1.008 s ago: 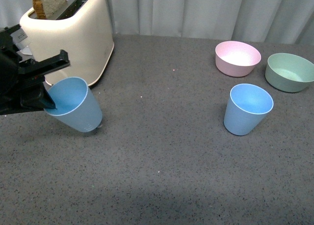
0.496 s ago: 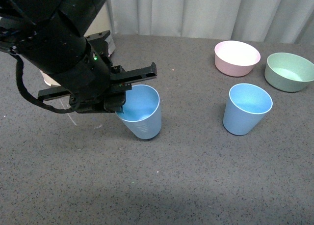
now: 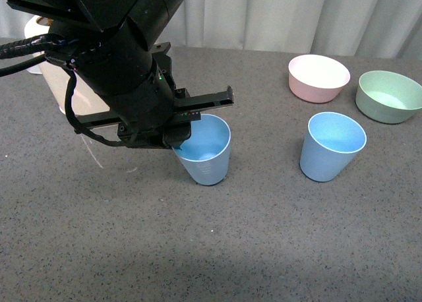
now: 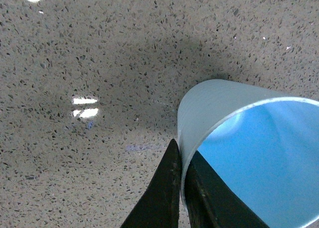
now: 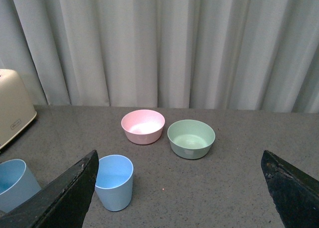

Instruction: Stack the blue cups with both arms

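My left gripper [image 3: 179,138] is shut on the rim of a light-blue cup [image 3: 206,150], tilted, near the middle of the table. In the left wrist view its fingers [image 4: 169,188] pinch the cup's wall [image 4: 209,108], one inside, one outside. The second blue cup [image 3: 331,146] stands upright to the right. It also shows in the right wrist view [image 5: 114,181], with the held cup at the edge [image 5: 15,183]. My right gripper [image 5: 182,188] is open, raised well back from the cups, and is not in the front view.
A pink bowl [image 3: 319,78] and a green bowl [image 3: 389,96] stand at the back right, behind the free cup. A cream toaster [image 3: 56,78] is at the back left, mostly hidden by my left arm. Grey curtains hang behind the table.
My left arm has carried the blue cup from beside the toaster rightward to the table's middle, closer to the standing cup. The standing cup and the bowls have not moved.
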Motion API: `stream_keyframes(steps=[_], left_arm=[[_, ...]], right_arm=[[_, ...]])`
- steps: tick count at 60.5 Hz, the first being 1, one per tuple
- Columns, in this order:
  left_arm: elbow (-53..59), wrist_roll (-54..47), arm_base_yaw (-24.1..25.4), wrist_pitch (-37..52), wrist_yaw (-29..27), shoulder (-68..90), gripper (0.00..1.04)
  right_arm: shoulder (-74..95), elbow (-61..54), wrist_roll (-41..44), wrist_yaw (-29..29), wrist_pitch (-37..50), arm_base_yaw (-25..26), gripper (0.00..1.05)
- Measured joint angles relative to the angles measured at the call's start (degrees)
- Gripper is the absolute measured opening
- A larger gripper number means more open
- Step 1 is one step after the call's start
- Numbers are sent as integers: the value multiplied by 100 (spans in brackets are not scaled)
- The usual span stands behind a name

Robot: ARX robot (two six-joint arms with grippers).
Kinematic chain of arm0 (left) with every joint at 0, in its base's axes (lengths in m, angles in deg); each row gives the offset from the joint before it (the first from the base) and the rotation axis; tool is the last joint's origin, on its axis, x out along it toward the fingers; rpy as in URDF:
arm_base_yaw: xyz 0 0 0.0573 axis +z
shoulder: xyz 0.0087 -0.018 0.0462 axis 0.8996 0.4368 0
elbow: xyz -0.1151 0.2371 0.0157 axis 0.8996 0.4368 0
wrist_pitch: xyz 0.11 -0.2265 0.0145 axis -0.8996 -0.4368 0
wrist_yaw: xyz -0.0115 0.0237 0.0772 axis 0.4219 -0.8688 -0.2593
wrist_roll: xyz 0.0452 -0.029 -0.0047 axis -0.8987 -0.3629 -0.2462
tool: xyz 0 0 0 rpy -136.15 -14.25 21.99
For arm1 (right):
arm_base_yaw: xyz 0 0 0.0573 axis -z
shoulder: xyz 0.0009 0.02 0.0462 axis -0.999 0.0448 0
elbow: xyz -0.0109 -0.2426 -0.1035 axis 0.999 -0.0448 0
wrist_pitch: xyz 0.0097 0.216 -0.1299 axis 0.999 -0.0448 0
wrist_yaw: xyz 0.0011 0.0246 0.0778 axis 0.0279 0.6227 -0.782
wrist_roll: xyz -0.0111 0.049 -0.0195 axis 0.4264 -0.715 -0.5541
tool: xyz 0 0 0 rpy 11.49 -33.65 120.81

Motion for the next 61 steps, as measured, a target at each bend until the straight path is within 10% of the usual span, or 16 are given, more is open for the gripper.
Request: stream_keyframes(steps=[11, 44, 52, 61], left_arm=[[-116, 0, -57, -120, -7, 59, 4], [-118, 127, 46, -44, -2, -616, 94], [1775, -1447, 105, 3954, -1985, -872, 75], [3491, -2299, 485, 7639, -1967, -1497, 52]], right_arm=[[0, 0, 0, 0, 0, 0, 95], [0, 0, 0, 0, 0, 0, 95], [0, 0, 0, 0, 0, 0, 95], [0, 0, 0, 2, 0, 0, 95]])
